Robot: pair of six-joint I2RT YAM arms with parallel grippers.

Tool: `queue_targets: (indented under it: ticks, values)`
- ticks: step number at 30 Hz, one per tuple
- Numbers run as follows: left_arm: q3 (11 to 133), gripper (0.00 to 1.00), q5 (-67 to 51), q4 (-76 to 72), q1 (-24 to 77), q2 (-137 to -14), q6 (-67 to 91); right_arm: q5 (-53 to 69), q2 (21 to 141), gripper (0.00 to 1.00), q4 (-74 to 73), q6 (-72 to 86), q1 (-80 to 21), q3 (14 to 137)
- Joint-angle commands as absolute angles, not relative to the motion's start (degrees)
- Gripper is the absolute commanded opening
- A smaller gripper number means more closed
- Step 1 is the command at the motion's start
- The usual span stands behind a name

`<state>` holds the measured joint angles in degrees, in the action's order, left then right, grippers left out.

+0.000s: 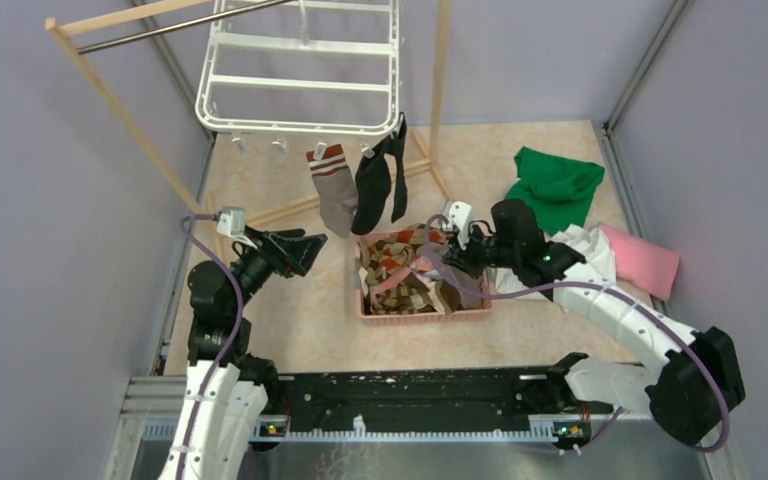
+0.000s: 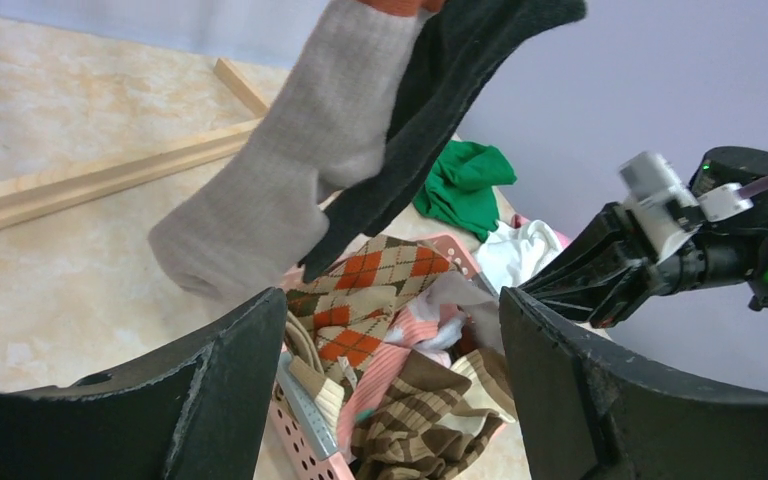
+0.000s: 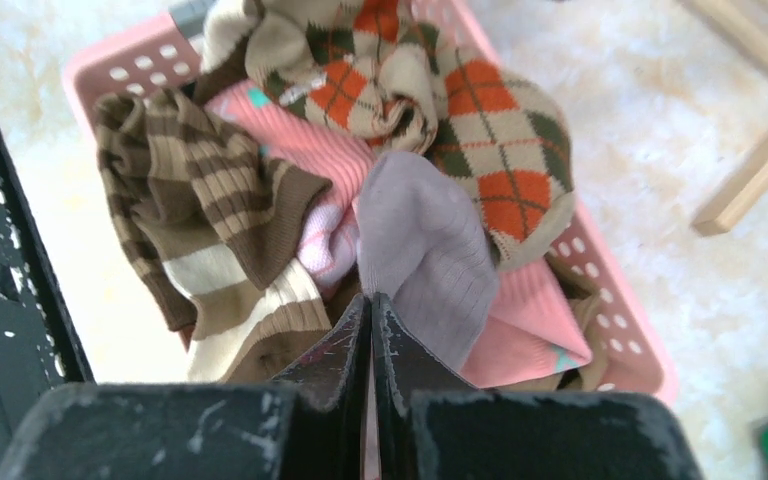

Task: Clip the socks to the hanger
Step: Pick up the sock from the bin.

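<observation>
The white hanger [image 1: 300, 70] hangs from the rack at the back. A grey-brown sock with a striped cuff [image 1: 335, 195] and black socks [image 1: 372, 190] are clipped along its front edge. More socks fill the pink basket [image 1: 422, 313]: argyle [image 3: 480, 130], brown striped [image 3: 200, 190], pink [image 3: 520, 330] and a grey sock [image 3: 425, 250]. My right gripper [image 3: 372, 300] is over the basket, shut on the grey sock's upper edge. To the basket's left my left gripper [image 1: 305, 250] hangs open and holds nothing, below the hung socks [image 2: 290, 170].
A wooden rack [image 1: 120, 110] with a metal bar carries the hanger; its base rails [image 2: 90, 180] lie on the floor. A green cloth [image 1: 557, 185], a white cloth [image 1: 588, 250] and a pink cloth [image 1: 642, 262] lie right of the basket. Grey walls close in both sides.
</observation>
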<state>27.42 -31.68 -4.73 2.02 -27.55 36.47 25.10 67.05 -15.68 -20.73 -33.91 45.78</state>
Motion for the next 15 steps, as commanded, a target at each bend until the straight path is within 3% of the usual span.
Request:
queue_targets:
  ticks: [1, 8, 15]
  values:
    - [26.3, 0.83, -34.6, -12.4, 1.9, -26.3, 36.9, 28.8, 60.4, 0.00, -12.2, -20.0, -33.4, 47.5]
    - [24.6, 0.87, -46.1, -25.1, 1.8, -25.7, 36.2, 35.8, 53.2, 0.00, -3.9, -17.0, -31.9, 48.6]
    - [24.3, 0.90, -55.3, -36.3, 1.9, -27.8, 40.1, 39.9, 54.0, 0.00, 3.4, -8.0, -31.7, 53.9]
